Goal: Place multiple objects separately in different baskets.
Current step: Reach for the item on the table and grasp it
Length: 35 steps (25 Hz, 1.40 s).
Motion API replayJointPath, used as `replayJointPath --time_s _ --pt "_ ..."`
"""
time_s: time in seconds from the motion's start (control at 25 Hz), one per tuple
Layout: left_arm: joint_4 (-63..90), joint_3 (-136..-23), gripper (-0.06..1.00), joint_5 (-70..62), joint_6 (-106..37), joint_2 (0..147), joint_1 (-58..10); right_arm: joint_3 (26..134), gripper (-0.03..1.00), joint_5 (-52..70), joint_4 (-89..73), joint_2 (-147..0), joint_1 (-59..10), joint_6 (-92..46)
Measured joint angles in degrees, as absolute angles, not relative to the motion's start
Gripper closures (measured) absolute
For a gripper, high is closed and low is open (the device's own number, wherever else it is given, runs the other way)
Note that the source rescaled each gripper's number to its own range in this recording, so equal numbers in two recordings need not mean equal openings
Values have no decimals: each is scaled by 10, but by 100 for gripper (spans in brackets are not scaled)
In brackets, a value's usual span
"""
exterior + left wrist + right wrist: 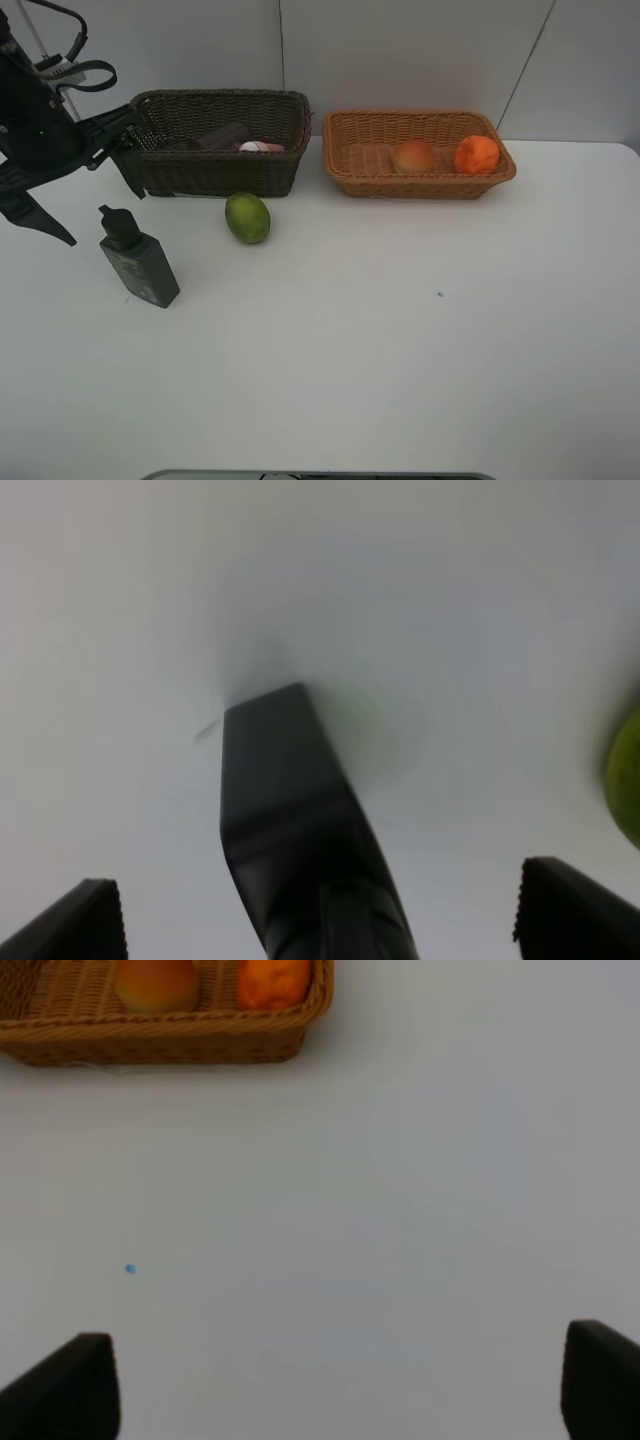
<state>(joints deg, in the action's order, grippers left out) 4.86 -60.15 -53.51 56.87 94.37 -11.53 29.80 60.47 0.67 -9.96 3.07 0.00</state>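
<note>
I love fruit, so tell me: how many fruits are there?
3. The orange and the peach lie in the tan basket; the green citrus sits on the table before the dark basket, whose partly hidden inside may hold more.

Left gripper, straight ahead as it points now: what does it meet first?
Probably the dark grey-green bottle, centred between its open jaws; the green citrus sits off to one side. Depth is unclear.

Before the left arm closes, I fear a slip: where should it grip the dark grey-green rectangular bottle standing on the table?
Probably the flat-sided body of the dark grey-green bottle, below its narrow cap, coming from above: it stands upright, and the open left gripper frames it.
</note>
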Motion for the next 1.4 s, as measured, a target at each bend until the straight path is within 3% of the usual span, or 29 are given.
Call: replayJointPath --time_s 1.4 --pt "46 -602 -5 -472 582 1026 -161 298 6 605 7 -100 31 0"
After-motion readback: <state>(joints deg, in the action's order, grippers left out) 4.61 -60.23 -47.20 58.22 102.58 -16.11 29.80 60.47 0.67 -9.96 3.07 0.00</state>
